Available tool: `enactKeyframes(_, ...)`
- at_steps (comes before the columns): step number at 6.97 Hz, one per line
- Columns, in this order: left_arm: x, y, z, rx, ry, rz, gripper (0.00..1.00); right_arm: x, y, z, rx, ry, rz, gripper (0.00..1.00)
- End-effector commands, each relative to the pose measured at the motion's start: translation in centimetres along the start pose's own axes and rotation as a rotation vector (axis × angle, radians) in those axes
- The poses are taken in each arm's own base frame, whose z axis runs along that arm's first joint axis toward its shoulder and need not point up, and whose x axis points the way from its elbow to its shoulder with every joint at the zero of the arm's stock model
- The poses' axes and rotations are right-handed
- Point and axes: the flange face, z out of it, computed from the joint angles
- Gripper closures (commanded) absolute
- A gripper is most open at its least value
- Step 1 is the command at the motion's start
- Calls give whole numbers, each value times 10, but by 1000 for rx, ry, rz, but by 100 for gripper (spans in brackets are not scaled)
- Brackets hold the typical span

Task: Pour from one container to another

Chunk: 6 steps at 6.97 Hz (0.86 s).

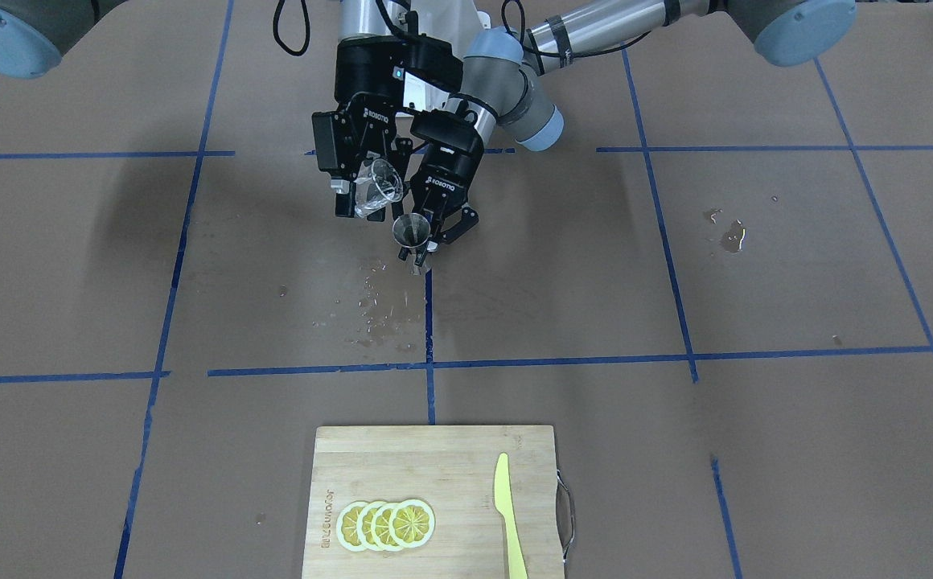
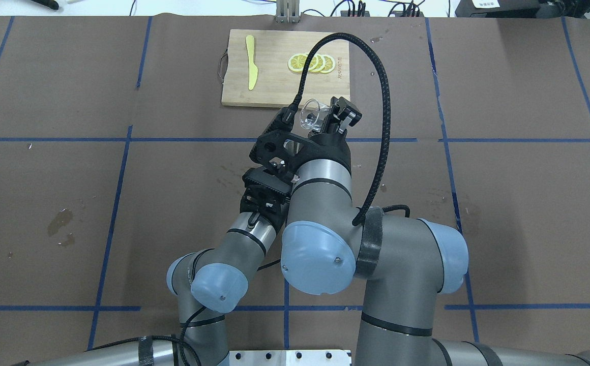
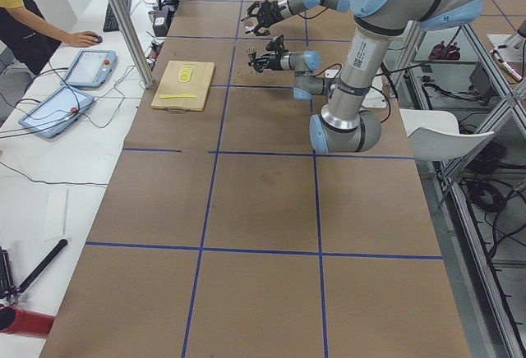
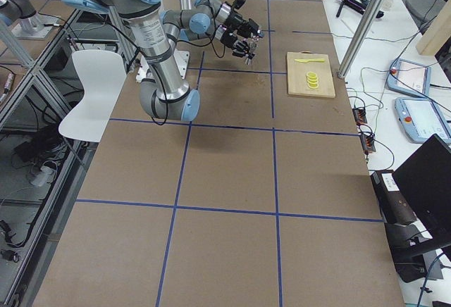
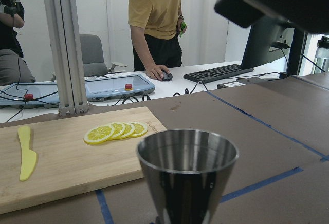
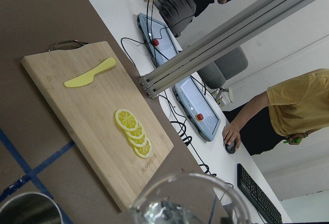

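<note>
Glass cup, clamped in my right pincer, is tilted with its mouth just beside the jigger. My left pincer grips the steel jigger upright. Both are raised over the worktop; droplets lie beneath.

Rectangular wooden cutting board lies at the edge of the brown surface. Overlapping yellow lemon slices sit at the board's right half; a flat yellow knife lies along its left edge. Left gripper and right gripper hang over the surface's far half
</note>
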Motion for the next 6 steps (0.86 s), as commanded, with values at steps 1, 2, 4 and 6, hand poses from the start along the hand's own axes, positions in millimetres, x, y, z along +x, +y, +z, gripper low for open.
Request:
enactKeyframes(1, 3, -2, 0, 1, 3, -3, 100, -1, -2, -1, -19, 14, -86, 87)
enactKeyframes(2, 3, -2, 0, 1, 3, -3, 100, -1, -2, 0, -26, 16, -128, 87)
enactKeyframes(4, 3, -3, 1, 2, 4, -3, 100, -2, -1, 1, -28, 20, -178, 86)
enactKeyframes(6, 3, -3, 1, 2, 4, -3, 100, -1, -2, 0, -27, 22, -229, 86)
